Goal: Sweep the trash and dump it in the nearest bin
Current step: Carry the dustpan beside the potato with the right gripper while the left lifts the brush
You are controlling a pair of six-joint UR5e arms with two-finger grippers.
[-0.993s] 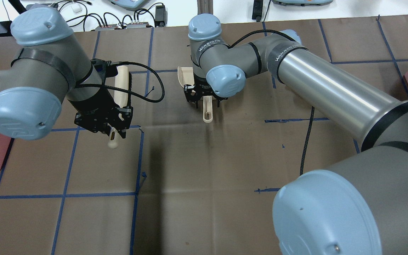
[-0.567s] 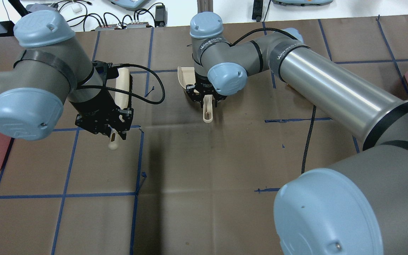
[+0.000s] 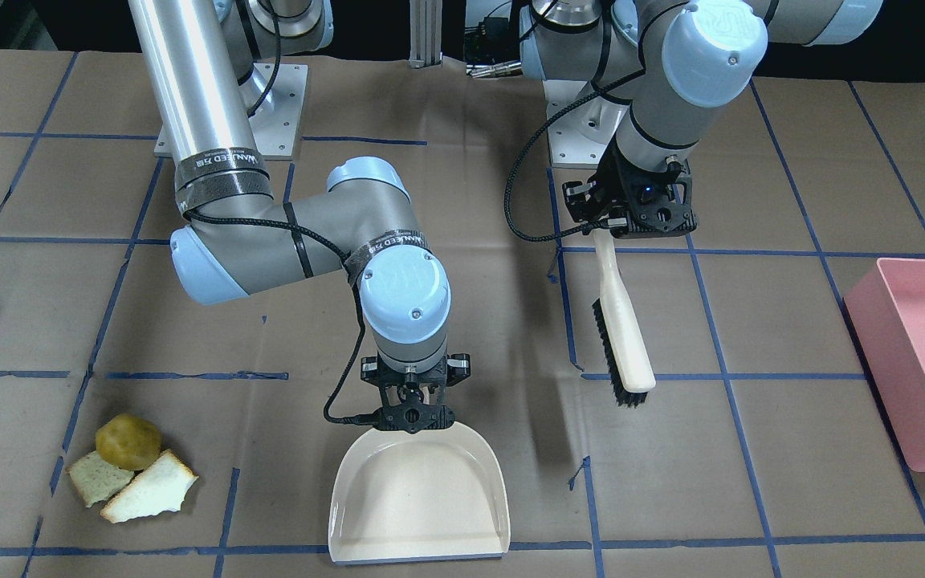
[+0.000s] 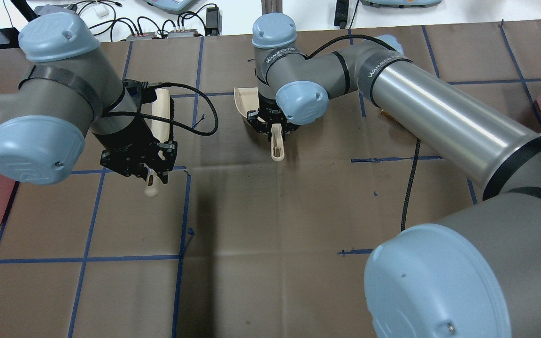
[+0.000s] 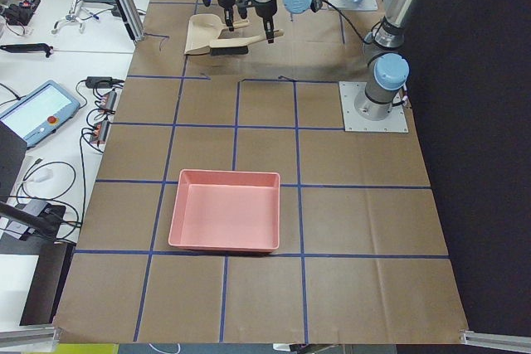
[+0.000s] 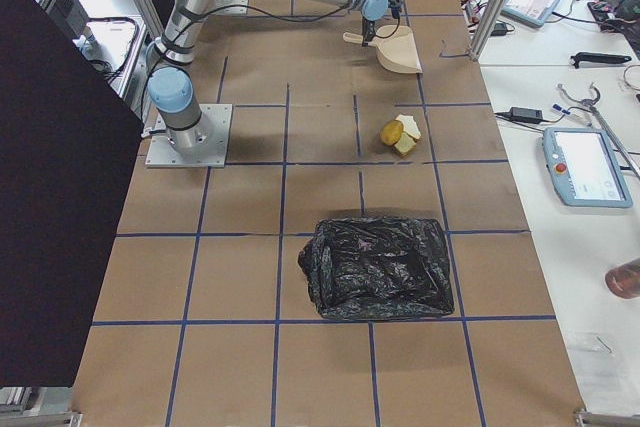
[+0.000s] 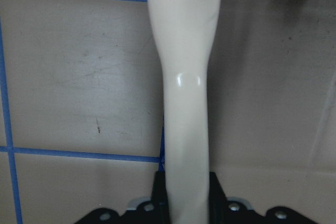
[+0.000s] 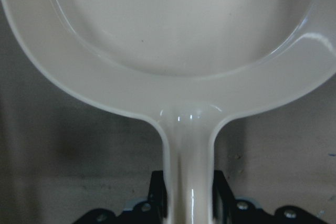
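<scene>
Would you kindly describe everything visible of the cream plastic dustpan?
The cream plastic dustpan is a glossy, shallow scoop: raised curved rim, straight open lip facing away from the robot, narrow handle with a slot at its end. It is empty. The right gripper is shut on the handle.

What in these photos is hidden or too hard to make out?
- Overhead view: the trash lies almost wholly behind the right arm.
- Overhead view: the dustpan shows only a rim and handle; the right wrist covers the rest.
- Left wrist view: only the brush handle shows; its bristles fall outside the frame.
- Front-facing view: the pink bin is cut off by the right edge.
</scene>
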